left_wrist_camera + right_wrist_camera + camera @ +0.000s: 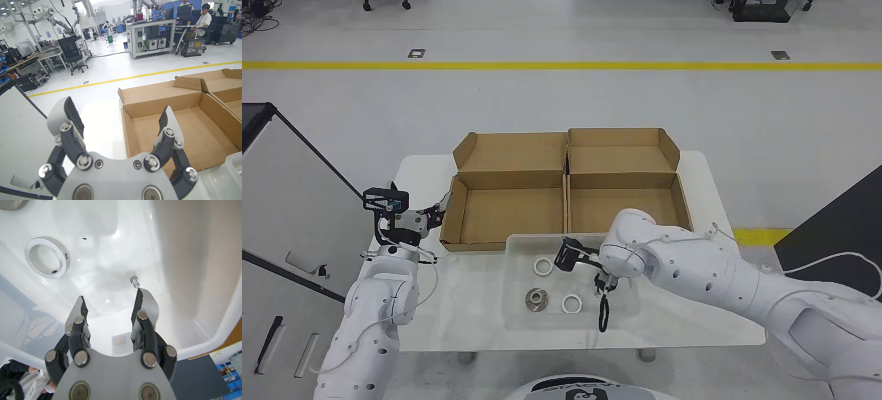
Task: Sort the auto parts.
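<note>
A white table (467,300) with rounded corners carries three containers. Two open cardboard boxes stand side by side along its far edge, the left box (507,215) touching the right box (627,208) (both have their lids folded back). Just in front of them, toward the near edge, sits a clear plastic bin (517,290).

You worked in a robotics lab: grey jointed robot arm (63,26), black swivel office chair (70,51), yellow floor line (542,65).
</note>
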